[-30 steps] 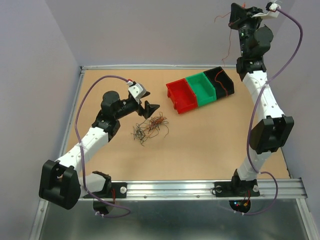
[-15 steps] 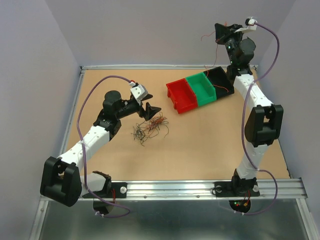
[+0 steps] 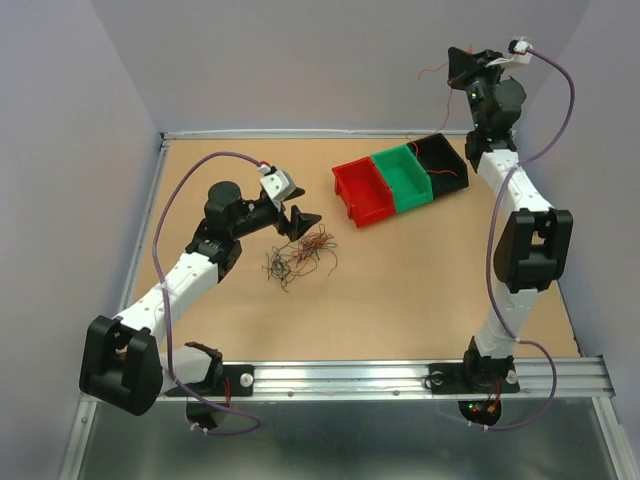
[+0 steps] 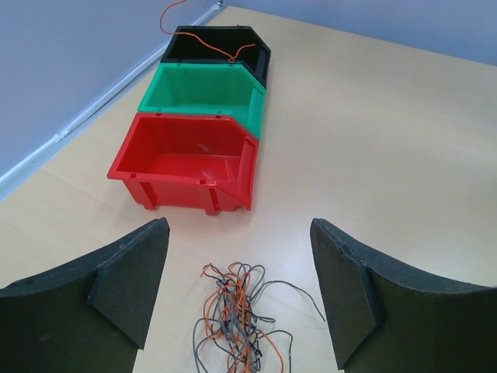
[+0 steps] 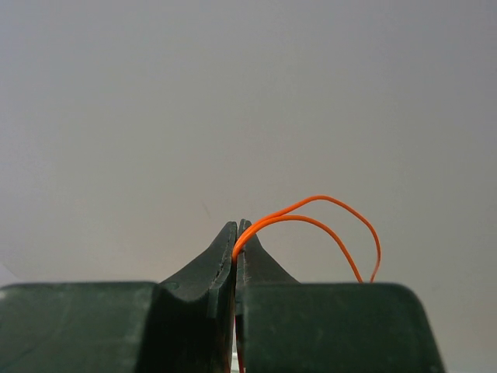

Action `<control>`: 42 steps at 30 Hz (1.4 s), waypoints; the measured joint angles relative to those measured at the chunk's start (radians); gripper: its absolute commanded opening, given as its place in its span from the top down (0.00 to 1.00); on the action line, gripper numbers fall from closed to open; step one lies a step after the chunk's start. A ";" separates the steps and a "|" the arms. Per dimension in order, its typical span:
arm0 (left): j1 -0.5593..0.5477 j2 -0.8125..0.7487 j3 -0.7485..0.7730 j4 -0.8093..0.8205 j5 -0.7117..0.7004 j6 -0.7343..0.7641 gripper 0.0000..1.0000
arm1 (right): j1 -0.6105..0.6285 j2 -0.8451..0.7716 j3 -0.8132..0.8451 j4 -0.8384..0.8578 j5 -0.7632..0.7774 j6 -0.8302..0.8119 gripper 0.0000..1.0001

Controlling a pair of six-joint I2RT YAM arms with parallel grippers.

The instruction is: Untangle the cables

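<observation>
Your right gripper (image 5: 237, 227) is pinched fully closed on an orange wire (image 5: 326, 214), which comes out between the 2 fingertips as a doubled loop, arches to the right and drops back down beside the finger. That arm is raised high above the far right corner of the table (image 3: 400, 290), so the wrist view has only blank wall behind the loop. From the top view a fine red-orange strand trails off the gripper to the left, and more of that colour lies across the black bin (image 4: 221, 39); it may be the same wire hanging down into the bin, but the strand is too thin to trace the whole way. Your left gripper (image 4: 237, 233) stands wide open and holds nothing, its 2 dark fingers set apart on either side of the tangle of cables (image 4: 237, 326) and pointing nearly level, well above the table. The tangle sits on the table just in front of those fingers, a loose knot of orange, black and greyish curls, near the middle of the board. Beyond it, 3 bins stand touching in a diagonal row: the red bin (image 4: 190, 159) nearest the tangle, the green bin (image 4: 206, 89) in the middle, and the black one farthest, by the back rail.
</observation>
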 measured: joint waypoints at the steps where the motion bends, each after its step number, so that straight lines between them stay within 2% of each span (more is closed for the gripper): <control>1: 0.000 0.000 0.000 -0.001 -0.002 0.003 0.16 | -0.019 0.003 0.000 0.005 -0.014 0.018 0.99; 8: 0.000 0.000 0.000 -0.010 -0.005 0.008 0.16 | -0.114 0.059 0.002 0.050 -0.027 0.048 0.99; 26: 0.000 0.013 0.000 -0.019 -0.016 0.009 0.17 | -0.101 0.145 -0.040 0.146 -0.063 -0.117 0.99; 32: 0.000 0.016 0.001 -0.019 -0.006 0.002 0.17 | -0.101 0.127 -0.210 0.184 -0.157 -0.325 0.99; 42: -0.013 0.019 0.001 -0.018 0.007 0.002 0.18 | -0.098 0.065 -0.430 0.147 -0.250 -0.544 1.00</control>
